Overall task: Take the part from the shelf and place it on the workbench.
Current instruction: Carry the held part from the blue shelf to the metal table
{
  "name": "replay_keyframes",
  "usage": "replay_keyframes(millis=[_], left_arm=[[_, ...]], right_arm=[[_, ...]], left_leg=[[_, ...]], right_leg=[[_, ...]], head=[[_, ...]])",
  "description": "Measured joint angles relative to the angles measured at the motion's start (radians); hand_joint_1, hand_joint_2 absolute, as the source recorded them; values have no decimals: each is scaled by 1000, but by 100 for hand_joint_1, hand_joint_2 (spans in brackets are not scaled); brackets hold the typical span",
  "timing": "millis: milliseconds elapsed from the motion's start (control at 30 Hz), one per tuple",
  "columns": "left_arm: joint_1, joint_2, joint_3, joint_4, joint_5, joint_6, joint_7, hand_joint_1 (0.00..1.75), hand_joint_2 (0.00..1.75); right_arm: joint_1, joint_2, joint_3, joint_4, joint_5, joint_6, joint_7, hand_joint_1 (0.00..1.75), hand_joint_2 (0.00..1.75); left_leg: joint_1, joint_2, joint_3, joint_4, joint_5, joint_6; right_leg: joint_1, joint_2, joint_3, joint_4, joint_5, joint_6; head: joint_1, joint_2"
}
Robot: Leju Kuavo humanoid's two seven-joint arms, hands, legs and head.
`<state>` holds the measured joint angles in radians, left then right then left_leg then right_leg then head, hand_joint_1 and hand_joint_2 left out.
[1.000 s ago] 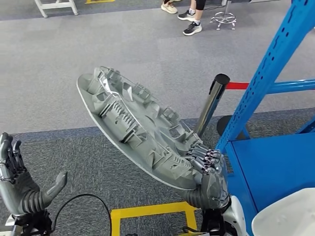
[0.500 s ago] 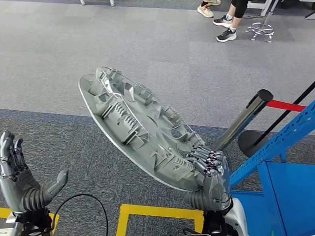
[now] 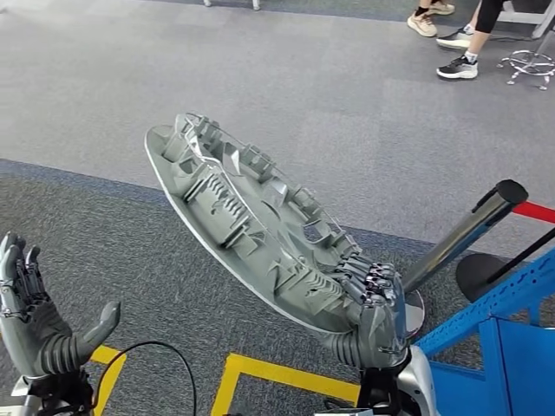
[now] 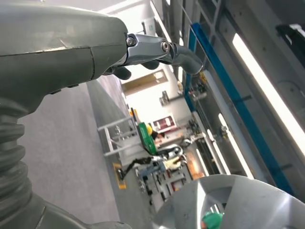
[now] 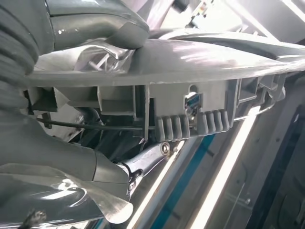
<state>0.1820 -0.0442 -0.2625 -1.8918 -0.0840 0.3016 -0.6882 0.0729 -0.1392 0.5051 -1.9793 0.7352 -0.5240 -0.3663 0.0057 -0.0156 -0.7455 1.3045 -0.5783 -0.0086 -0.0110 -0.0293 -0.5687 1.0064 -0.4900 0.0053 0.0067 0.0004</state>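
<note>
While gripped by right robot hand (image 3: 375, 316), part (image 3: 249, 221) tilts.

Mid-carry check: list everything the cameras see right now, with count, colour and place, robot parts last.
Part: one, grey, ribbed round moulding, held tilted above the floor.
Stanchion post: one, chrome with black cap, right of the part; red belt attached.
Shelf frame: one, blue, lower right corner.
Floor tape: yellow lines, on the dark carpet near the robot.
Person's legs: dark and light shoes, top right.
Stool base: one, metal, top right.
Left hand: grey, empty, fingers apart, lower left.
Right hand: grey, grips the part's near edge.
</note>
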Motion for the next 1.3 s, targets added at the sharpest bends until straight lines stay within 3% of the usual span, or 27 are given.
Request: replay_keyframes(millis=[33,67,100,167,233,300,367,433,500,533,567,633,667,733,800,867,933,967,1000,1033,1067,1100,1167,1233,1300], left_arm=[[0,0,0,0,0,0,0,0,175],[0,0,0,0,0,0,0,0,175],[0,0,0,0,0,0,0,0,175],[-1,0,0,0,0,0,0,0,175],[0,0,0,0,0,0,0,0,175],[1,0,0,0,0,0,0,0,175],[0,0,0,0,0,0,0,0,175],[-1,-1,0,0,0,0,0,0,175],[-1,-1,0,0,0,-1,0,0,175],[0,-1,0,0,0,-1,0,0,175],[0,-1,0,0,0,-1,0,0,175],[-1,-1,0,0,0,-1,0,0,175],[-1,-1,0,0,0,-1,0,0,175],[-1,-1,0,0,0,-2,0,0,175],[1,-1,0,0,1,-3,0,0,175],[0,-1,0,0,1,-3,0,0,175],[-2,-1,0,0,1,-3,0,0,175],[-2,-1,0,1,1,-3,0,0,175],[-2,0,0,1,0,-3,0,0,175],[-1,0,0,2,0,-3,0,0,175],[-1,0,0,2,0,-3,0,0,175],[-1,0,0,2,0,-3,0,0,175],[-2,0,0,2,0,-3,0,0,175],[-3,0,0,3,0,-3,0,0,175],[-2,0,0,3,0,-3,0,0,175]], right_arm=[[0,0,0,0,0,0,0,175,175],[0,0,0,0,0,0,0,175,175],[0,0,0,0,0,0,0,175,175],[0,0,-1,0,0,0,0,175,175],[-1,0,-1,0,0,0,0,175,175],[-2,0,-1,0,0,0,0,175,175],[-2,0,-1,0,0,0,0,175,175],[-1,0,-2,0,0,0,-1,175,175],[1,0,-2,0,0,0,-1,175,175],[1,0,-2,0,0,0,-1,175,175],[2,0,-2,0,0,0,-1,175,175],[1,0,-2,0,0,0,-1,175,175],[1,0,-2,0,0,0,-1,175,175],[1,0,-2,0,0,-1,-2,175,175],[0,0,-3,0,0,-1,-2,175,175],[0,0,-5,0,0,-1,-1,175,175],[1,0,-8,0,-1,-2,-1,175,175],[1,0,-8,0,-1,-2,-1,175,175],[1,0,-9,0,-3,-2,-1,175,175],[1,0,-9,0,-4,-2,-1,175,175],[1,0,-9,0,-5,-2,-1,175,175],[1,0,-9,0,-6,-2,-1,175,175],[0,0,-10,0,-7,-2,-2,175,175],[-1,0,-11,0,-8,-1,-2,175,175],[-1,0,-11,0,-8,-1,-1,175,175]], left_leg=[[1,2,3,-7,14,-1],[2,7,25,-50,43,0],[1,21,60,-119,79,2],[-9,63,122,-237,118,12],[-18,78,138,-273,117,21],[-16,57,140,-278,120,32],[-10,36,146,-286,124,45],[-7,16,147,-287,125,54],[-8,-7,147,-287,125,56],[-8,-19,148,-286,125,56],[-8,-32,149,-286,124,56],[-7,-56,151,-284,122,52],[-8,-67,149,-280,122,49],[-6,-86,140,-278,124,37],[-3,-99,134,-277,126,25],[-5,-71,120,-244,103,15],[-5,-22,69,-132,44,5],[-2,-9,36,-65,16,1],[0,-2,11,-15,0,-2],[2,0,3,1,4,-4],[3,4,13,-21,27,-4],[4,11,42,-78,62,-3],[-2,48,109,-212,117,3],[-10,72,135,-271,126,13],[-13,57,133,-275,124,25]], right_leg=[[0,-12,1,0,-1,1],[0,-23,3,0,-3,2],[1,-33,6,0,-6,4],[5,-51,13,1,-12,13],[10,-68,18,1,-16,21],[8,-76,23,1,-23,30],[4,-36,7,43,-54,39],[1,15,-54,167,-113,43],[1,27,-118,280,-145,45],[1,28,-128,288,-133,45],[0,30,-119,255,-102,44],[-3,58,-63,121,-28,41],[-6,76,-35,61,-7,39],[-7,97,-9,11,-3,34],[-7,80,-3,5,-2,26],[-9,57,3,-2,0,14],[-8,31,7,-6,-2,5],[-7,18,8,-6,-3,3],[-6,5,10,-5,-5,2],[-6,-7,11,-5,-7,2],[-6,-18,14,-5,-10,3],[-6,-30,19,-5,-13,5],[-3,-49,29,-4,-22,13],[3,-66,31,-2,-27,21],[5,-84,33,-4,-32,30]], head=[[0,0],[0,0],[0,0],[1,0],[2,0],[2,0],[6,0],[12,0],[15,0],[15,0],[15,0],[15,0],[14,0],[13,0],[14,0],[7,0],[-1,0],[-1,0],[-2,0],[-2,0],[-2,0],[-2,0],[-2,0],[-1,0],[0,0]])
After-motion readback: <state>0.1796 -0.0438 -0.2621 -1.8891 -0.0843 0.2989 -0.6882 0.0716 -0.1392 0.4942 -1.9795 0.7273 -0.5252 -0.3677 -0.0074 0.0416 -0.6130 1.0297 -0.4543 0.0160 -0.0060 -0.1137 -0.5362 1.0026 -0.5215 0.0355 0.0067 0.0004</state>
